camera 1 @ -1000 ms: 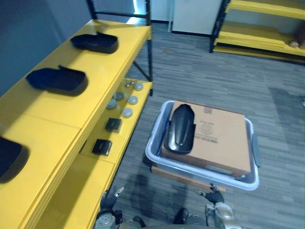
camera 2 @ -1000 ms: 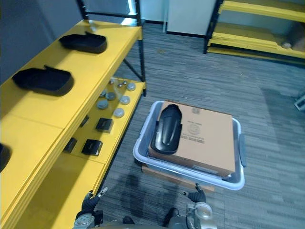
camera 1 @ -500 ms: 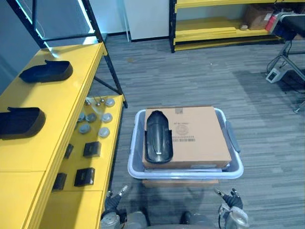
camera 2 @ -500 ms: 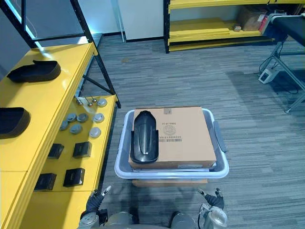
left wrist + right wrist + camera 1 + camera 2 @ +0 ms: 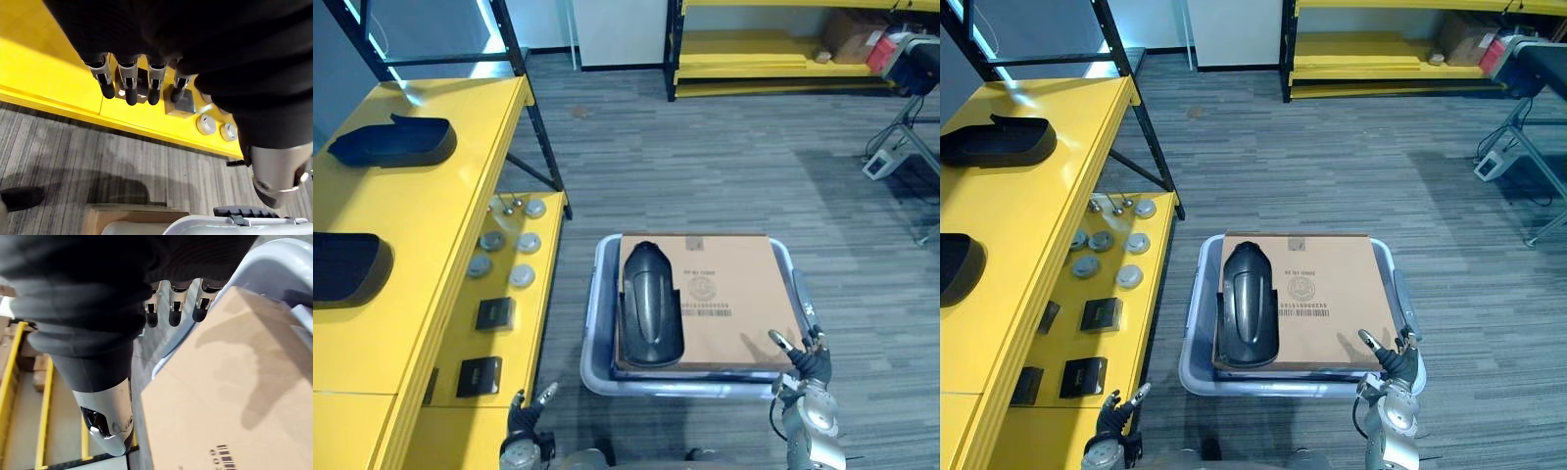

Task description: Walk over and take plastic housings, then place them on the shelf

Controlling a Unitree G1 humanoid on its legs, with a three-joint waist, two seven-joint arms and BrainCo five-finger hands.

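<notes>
One black plastic housing (image 5: 651, 315) lies lengthwise on the left part of a cardboard box (image 5: 729, 294), which sits in a grey tub (image 5: 595, 370) on the floor. Two more housings (image 5: 391, 145) (image 5: 347, 269) rest on the top board of the yellow shelf (image 5: 450, 225) to my left. My right hand (image 5: 807, 374) is open, fingers (image 5: 172, 309) straight, just above the box's near right corner and holding nothing. Low beside the shelf's lower board hangs my left hand (image 5: 523, 428), open, its fingers (image 5: 127, 84) empty.
The shelf's lower board (image 5: 524, 323) carries several round discs (image 5: 522, 275) and small black blocks (image 5: 495, 314). Black shelf posts (image 5: 533, 117) stand at its far end. Another yellow rack (image 5: 754, 49) lines the far wall. Grey carpet surrounds the tub.
The camera has shifted and the tub now sits nearer in view. My right hand has risen from the picture's bottom edge to the box's near right corner. The housing has not moved on the box.
</notes>
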